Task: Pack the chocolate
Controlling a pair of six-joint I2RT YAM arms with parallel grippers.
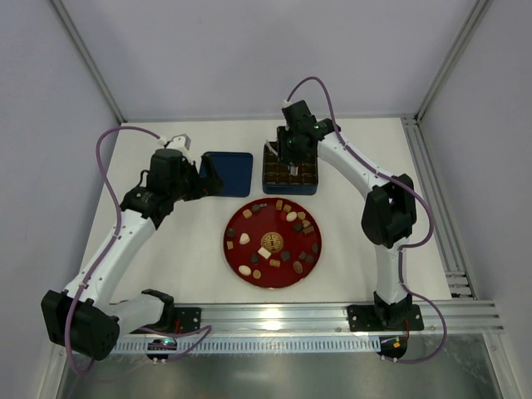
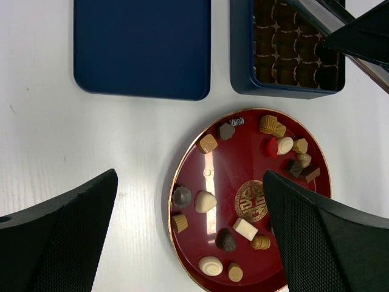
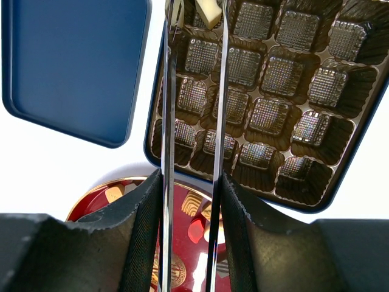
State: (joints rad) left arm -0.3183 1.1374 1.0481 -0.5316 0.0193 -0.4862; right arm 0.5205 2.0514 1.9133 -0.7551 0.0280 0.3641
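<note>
Several chocolates (image 1: 244, 238), dark, light brown and cream, lie scattered on the round red plate (image 1: 259, 226); they also show in the left wrist view (image 2: 205, 201). My right gripper (image 3: 191, 182) is shut on metal tongs (image 3: 168, 91) above the dark-blue tin (image 3: 243, 192). A cream-white chocolate (image 3: 208, 12) sits between the tong tips over a far-left cell of the brown gridded insert (image 3: 267, 115). Whether the tongs still pinch it I cannot tell. My left gripper (image 2: 189, 182) is open and empty, above the blue lid's lower-left edge.
The tin's flat blue lid (image 1: 229, 173) lies left of the tin (image 1: 290, 190) on the white table, also in the left wrist view (image 2: 143, 45). The enclosure walls stand behind, and an aluminium rail (image 1: 449, 249) runs along the right.
</note>
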